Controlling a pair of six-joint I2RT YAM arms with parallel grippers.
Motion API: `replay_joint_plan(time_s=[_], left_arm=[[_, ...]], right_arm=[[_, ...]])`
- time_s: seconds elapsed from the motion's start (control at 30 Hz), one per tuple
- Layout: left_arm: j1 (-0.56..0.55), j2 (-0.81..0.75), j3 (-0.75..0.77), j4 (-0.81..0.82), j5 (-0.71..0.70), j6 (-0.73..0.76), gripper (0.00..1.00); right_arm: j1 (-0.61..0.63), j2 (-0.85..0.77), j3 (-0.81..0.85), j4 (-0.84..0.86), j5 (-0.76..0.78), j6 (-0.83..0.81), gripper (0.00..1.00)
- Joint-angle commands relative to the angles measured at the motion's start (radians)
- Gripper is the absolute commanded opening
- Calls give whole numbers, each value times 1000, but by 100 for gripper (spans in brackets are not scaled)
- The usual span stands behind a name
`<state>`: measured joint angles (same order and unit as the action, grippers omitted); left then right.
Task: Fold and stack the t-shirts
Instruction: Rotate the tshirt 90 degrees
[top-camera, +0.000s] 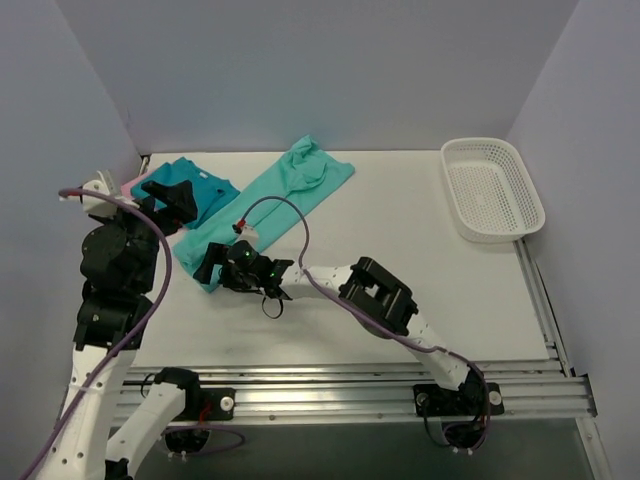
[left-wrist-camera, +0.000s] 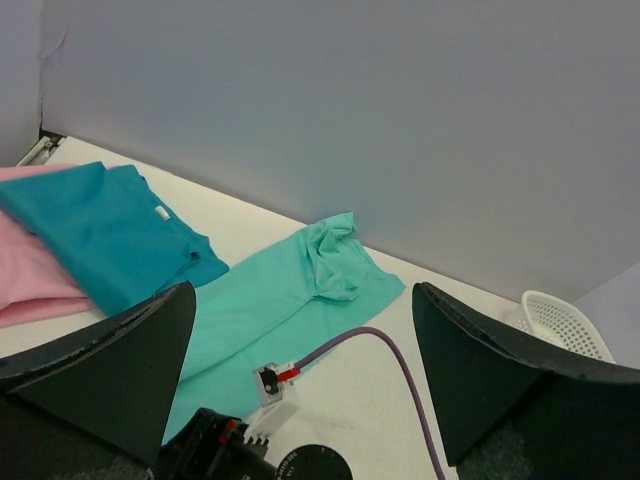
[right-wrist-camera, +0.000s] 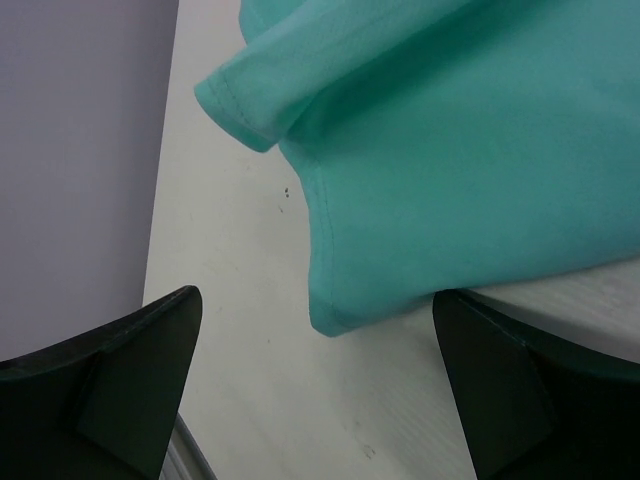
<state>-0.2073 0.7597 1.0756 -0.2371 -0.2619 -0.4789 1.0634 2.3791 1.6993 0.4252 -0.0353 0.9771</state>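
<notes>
At the middle left of the top view, I see the sea-green t-shirt (top-camera: 285, 195) spread diagonally on the table (top-camera: 400, 220), with the teal-blue t-shirt (top-camera: 195, 188) just beside it on the left. The right tool (top-camera: 207, 266) is at the sea-green one's lower end.

In the left wrist view, the left tool (left-wrist-camera: 300, 300) is wide open and holds nothing. The teal-blue one lies over the pink t-shirt (left-wrist-camera: 30, 270).

In the right wrist view, the right tool is open too, with the sea-green hem between its jaws.
</notes>
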Motion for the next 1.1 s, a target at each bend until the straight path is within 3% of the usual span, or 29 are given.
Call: replay_joint_plan(time_s=[0.0,0.1,0.13,0.2,0.23,0.27,0.3,0.33,0.43,0.53,0.67,0.73,1.07], left_arm=[[2,-51,-2,-39,-4,-33,98],[2,-77,-9,-53,12,-38,98],[2,-77,-9,-59,13,-38,98],[2,-80,-11,-83,10,-38,98],[2,-82,-11,-90,9,-40,98],[2,-83,-11,-100,7,-44,99],[2,-88,-14,-100,7,-43,99],[2,-92,-23,-99,7,-43,99],[2,-102,-35,-96,9,-47,99],[0,-102,-42,-87,26,-55,99],[0,-92,-57,-84,68,-75,100],[-3,-83,-68,-79,87,-79,100],[-52,-5,-169,-27,144,-110,91]], right_arm=[[-14,75,72,-83,-37,12,96],[-26,136,129,-79,-41,17,87],[-29,152,144,-78,-46,17,75],[-37,192,180,-91,-60,21,63],[-40,206,204,-91,-66,21,43],[-43,215,209,-88,-80,20,32],[-45,226,207,-71,-84,20,4],[-46,229,200,-68,-87,20,0],[-52,207,154,-43,-77,15,0],[-75,117,5,10,-68,17,0],[-135,-88,-385,99,-9,15,0],[-170,-233,-502,98,35,5,0],[-195,-762,-961,-156,274,-32,0]])
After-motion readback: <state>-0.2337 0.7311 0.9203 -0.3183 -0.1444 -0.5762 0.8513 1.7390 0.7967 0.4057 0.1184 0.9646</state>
